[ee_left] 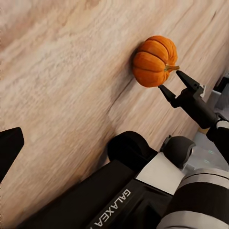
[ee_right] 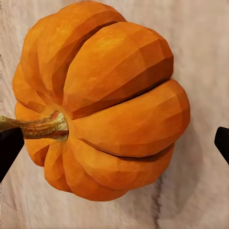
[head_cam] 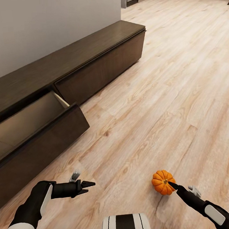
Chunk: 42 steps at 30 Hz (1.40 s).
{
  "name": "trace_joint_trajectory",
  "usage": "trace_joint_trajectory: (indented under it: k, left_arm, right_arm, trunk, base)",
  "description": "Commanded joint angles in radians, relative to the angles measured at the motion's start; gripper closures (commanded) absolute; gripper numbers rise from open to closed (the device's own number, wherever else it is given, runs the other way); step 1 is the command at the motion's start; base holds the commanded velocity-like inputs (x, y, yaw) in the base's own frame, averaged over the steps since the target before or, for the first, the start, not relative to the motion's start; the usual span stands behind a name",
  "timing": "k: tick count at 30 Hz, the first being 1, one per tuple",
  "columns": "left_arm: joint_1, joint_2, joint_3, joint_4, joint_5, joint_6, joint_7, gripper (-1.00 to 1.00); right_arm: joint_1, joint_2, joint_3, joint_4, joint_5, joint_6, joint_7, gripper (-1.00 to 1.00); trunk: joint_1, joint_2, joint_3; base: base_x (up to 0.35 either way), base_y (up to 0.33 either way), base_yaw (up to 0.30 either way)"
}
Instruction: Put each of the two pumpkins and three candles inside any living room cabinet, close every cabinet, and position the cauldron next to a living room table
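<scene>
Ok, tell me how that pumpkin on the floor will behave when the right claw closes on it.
The pumpkin looks rigid, so it probably won't squash. Its round ribbed body lies on bare floor, so a push may roll it. The open right claw straddles the pumpkin, which might slip.

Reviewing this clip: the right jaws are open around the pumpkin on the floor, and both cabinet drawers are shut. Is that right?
Not quite. The right gripper is indeed open at the pumpkin lying on the floor, but the cabinet has one drawer pulled open, its pale inside showing in the head view; only the drawer beside it is shut.
</scene>
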Motion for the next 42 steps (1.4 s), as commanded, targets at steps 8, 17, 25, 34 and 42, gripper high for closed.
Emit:
trace_joint_trajectory:
  k: [8, 17, 25, 34, 42]
  left_arm:
    - [0.000, 0.000, 0.000, 0.000, -0.001, 0.000, 0.000, -1.00]
    - [0.000, 0.000, 0.001, 0.000, -0.001, 0.000, 0.000, -1.00]
    - [0.000, -0.001, 0.002, 0.000, -0.001, 0.000, 0.000, -1.00]
    - [0.000, -0.002, 0.002, 0.000, -0.001, 0.000, 0.000, -1.00]
    - [0.000, -0.002, 0.002, 0.000, -0.001, 0.000, 0.000, -1.00]
  right_arm:
    - [0.000, 0.000, 0.000, 0.000, 0.000, 0.000, 0.000, -1.00]
    - [0.000, 0.000, 0.000, 0.000, 0.000, 0.000, 0.000, -1.00]
    - [0.000, 0.000, 0.000, 0.000, 0.000, 0.000, 0.000, -1.00]
    - [0.000, 0.000, 0.000, 0.000, 0.000, 0.000, 0.000, -1.00]
    - [0.000, -0.001, 0.000, 0.000, 0.000, -0.001, 0.000, -1.00]
  trunk:
    - [0.000, 0.000, 0.000]
    - [0.001, 0.000, -0.008]
    - [0.004, -0.002, -0.031]
    - [0.005, -0.003, -0.046]
    - [0.005, -0.003, -0.046]
  base:
    - [0.079, 0.031, 0.000]
    - [0.003, 0.001, 0.000]
    - [0.000, 0.000, 0.000]
    - [0.000, 0.000, 0.000]
    - [0.075, 0.007, 0.000]
